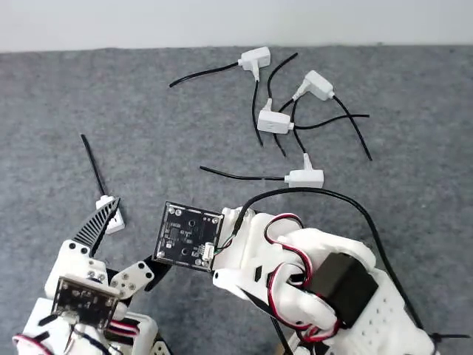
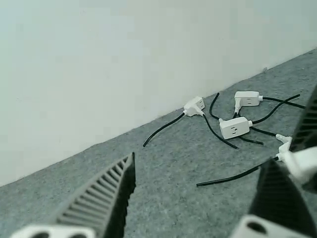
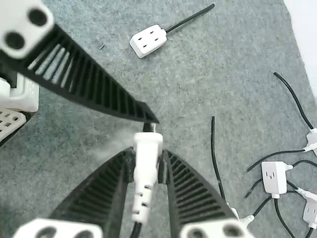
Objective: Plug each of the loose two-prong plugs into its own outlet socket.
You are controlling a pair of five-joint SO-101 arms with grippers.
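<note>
My right gripper (image 3: 147, 153) is shut on a white two-prong plug (image 3: 147, 168), prongs pointing away from the wrist. A black finger (image 3: 99, 87) of the left arm's gripper slants across just ahead of the prongs. Beyond it a white outlet socket (image 3: 147, 40) lies face up on the grey mat; in the high view this outlet socket (image 1: 111, 216) lies beside a finger of my left gripper (image 1: 137, 234). My left gripper (image 2: 200, 163) is wide open and holds nothing. The right arm (image 1: 325, 288) and its camera board (image 1: 188, 237) hide its own gripper from above.
Several white plugs and outlet blocks on short black cords lie scattered at the far right of the mat: a plug (image 1: 255, 59), a second plug (image 1: 318, 85), an outlet block (image 1: 273, 122) and a nearer plug (image 1: 304, 177). A pale wall (image 2: 99, 59) borders the mat's far edge.
</note>
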